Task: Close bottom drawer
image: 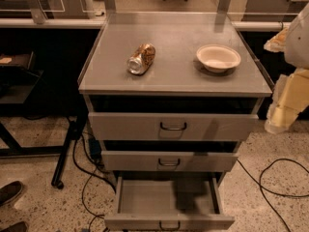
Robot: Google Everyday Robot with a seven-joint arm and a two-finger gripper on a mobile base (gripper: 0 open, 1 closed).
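Observation:
The bottom drawer (166,199) of the grey metal cabinet is pulled far out, and its plain grey tray is empty. Its shallow front (140,222) faces me at the bottom edge of the view, with a small dark wire handle (169,225). The middle drawer (145,161) and the top drawer (135,126) stick out only slightly. My gripper (282,110) hangs on the cream-coloured arm at the right edge, higher than the top drawer, to the right of the cabinet and well above the bottom drawer. It touches nothing.
A crushed can (141,58) lies on its side on the cabinet top (178,76), and a white bowl (218,57) stands to its right. Black cables (270,187) run over the speckled floor on both sides. A dark table frame (65,153) stands at left, and shoes (9,192) show at bottom left.

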